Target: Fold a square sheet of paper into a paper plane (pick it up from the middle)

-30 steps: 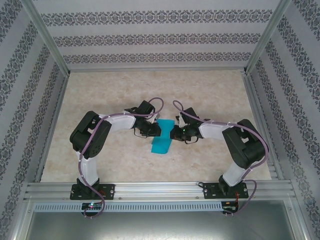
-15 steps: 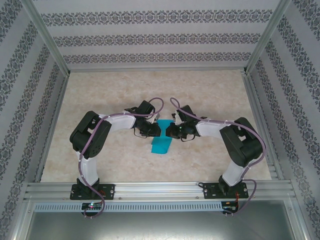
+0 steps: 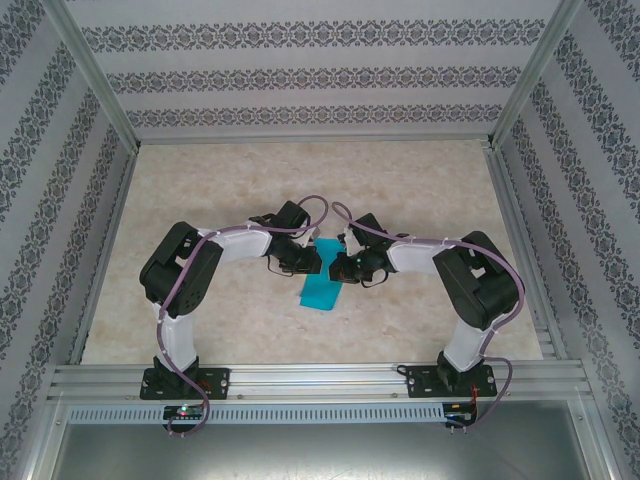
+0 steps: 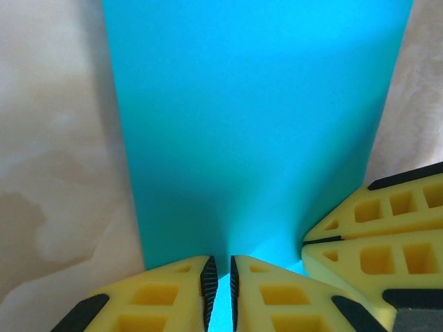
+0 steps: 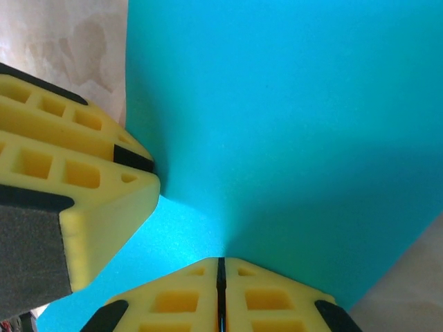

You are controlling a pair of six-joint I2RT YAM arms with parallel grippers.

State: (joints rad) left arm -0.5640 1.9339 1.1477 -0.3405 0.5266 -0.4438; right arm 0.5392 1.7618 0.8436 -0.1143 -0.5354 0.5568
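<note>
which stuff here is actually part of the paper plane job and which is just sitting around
Part of the job:
- turquoise sheet of paper, pinched up in the middle
- left gripper, part open at it
- right gripper, shut on it

Just there:
- table
- patterned walls
- metal frame rail

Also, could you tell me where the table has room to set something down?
Bare: the table from the arms to the back wall, and the strip between the arm bases. Crowded: the middle, where left gripper and right gripper are at the square sheet of paper.
</note>
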